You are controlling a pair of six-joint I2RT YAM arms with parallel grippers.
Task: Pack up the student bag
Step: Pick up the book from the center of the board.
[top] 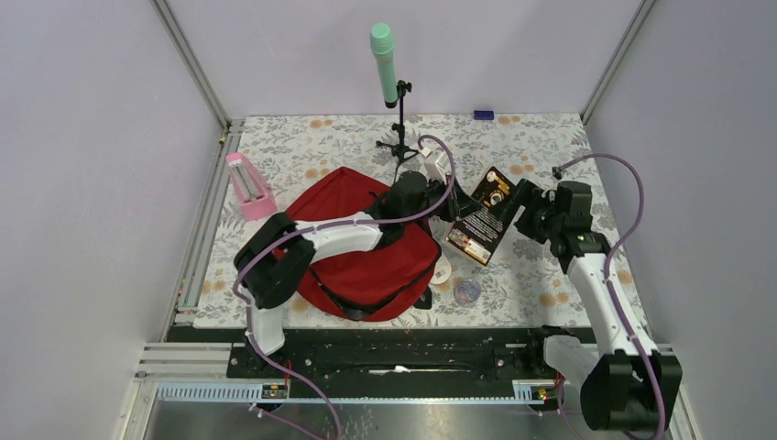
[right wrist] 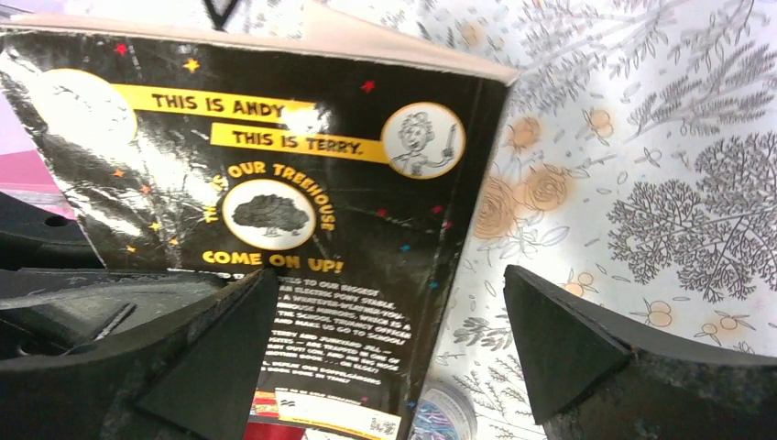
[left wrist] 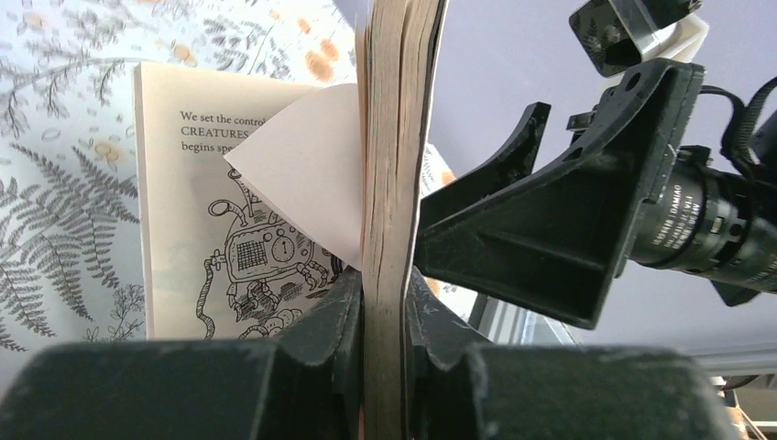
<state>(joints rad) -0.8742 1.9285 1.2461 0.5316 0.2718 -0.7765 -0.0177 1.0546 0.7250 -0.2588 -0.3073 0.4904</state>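
My left claw [left wrist: 385, 307] is clenched on the page edge of the paperback book [left wrist: 396, 137], holding it tilted, back cover up, above the bench [top: 541, 147]. My right claw [right wrist: 389, 284] gapes wide at the book's 3 o'clock side, gripping nothing. I judge the step to be carrying the book in. The red bag [top: 385, 266] lies at the book's 8 o'clock, under my left arm. Next I must swing toward it and find its opening, which I cannot see.

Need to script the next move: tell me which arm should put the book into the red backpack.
Left, most likely. The left gripper is clamped on the book by its pages, and its arm reaches across the student bag. The right gripper stands open, gripping nothing.
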